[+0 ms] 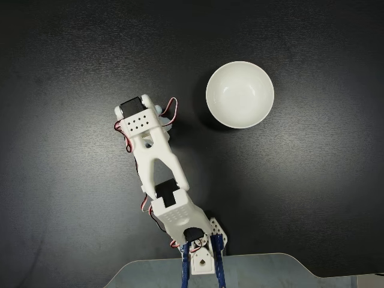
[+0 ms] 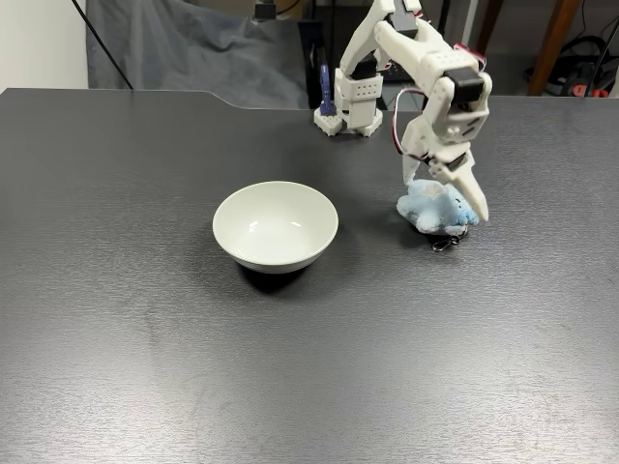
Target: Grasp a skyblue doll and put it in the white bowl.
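Arm: one, mine, white (image 2: 426, 58), standing on the counter (image 2: 145, 367).
Gripper: one (image 2: 450, 198), at the end of my arm, pointing down at the counter.
Skyblue doll: one (image 2: 433, 206), right at my gripper, touching the fingers, lying on the counter.
White bowl: one (image 2: 276, 225), well apart from my gripper, to its left in the fixed view from the front; one and the same bowl (image 1: 240, 94) lies to my gripper's right in the fixed view from above.
Counter: one, dark, carrying the bowl, the doll and my base.
Small metal ring: one (image 2: 443, 242), on the counter just beside the doll, below my gripper.
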{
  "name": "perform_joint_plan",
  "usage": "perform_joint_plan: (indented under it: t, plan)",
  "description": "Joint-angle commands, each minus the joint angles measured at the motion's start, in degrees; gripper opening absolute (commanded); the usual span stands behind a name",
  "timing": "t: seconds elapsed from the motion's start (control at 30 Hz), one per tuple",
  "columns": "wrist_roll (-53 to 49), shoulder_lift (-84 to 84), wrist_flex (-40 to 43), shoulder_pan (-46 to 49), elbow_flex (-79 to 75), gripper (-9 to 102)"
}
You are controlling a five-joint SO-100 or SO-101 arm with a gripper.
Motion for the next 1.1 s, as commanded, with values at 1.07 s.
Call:
perform_joint_plan:
  t: [1.07]
  plan:
    - [-0.44, -3.87, 2.81, 4.75, -3.69, 37]
